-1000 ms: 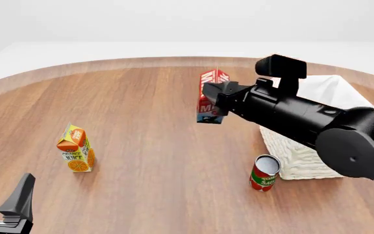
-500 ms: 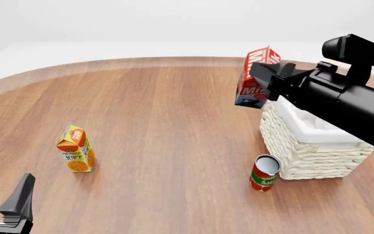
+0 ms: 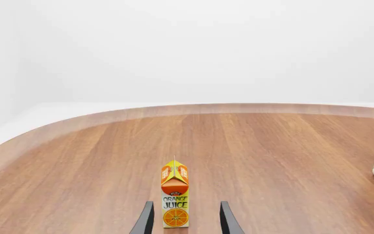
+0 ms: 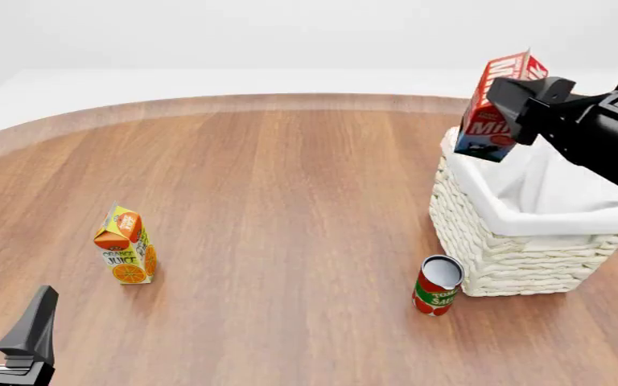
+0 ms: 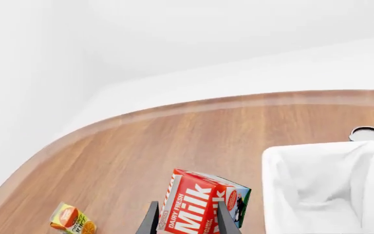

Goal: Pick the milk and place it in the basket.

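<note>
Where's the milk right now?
In the front view, the milk hangs tilted in the right gripper at the far right, above the left rim of the wicker basket, not yet released.

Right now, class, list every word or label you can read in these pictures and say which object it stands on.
"DAIRY FRESH" and "Milk": on the milk held in the right gripper.
"PURE", "ORANGE JUICE": on the juice carton.
The red can has a label with white lettering, too small to read.
The basket bears no text.
</note>
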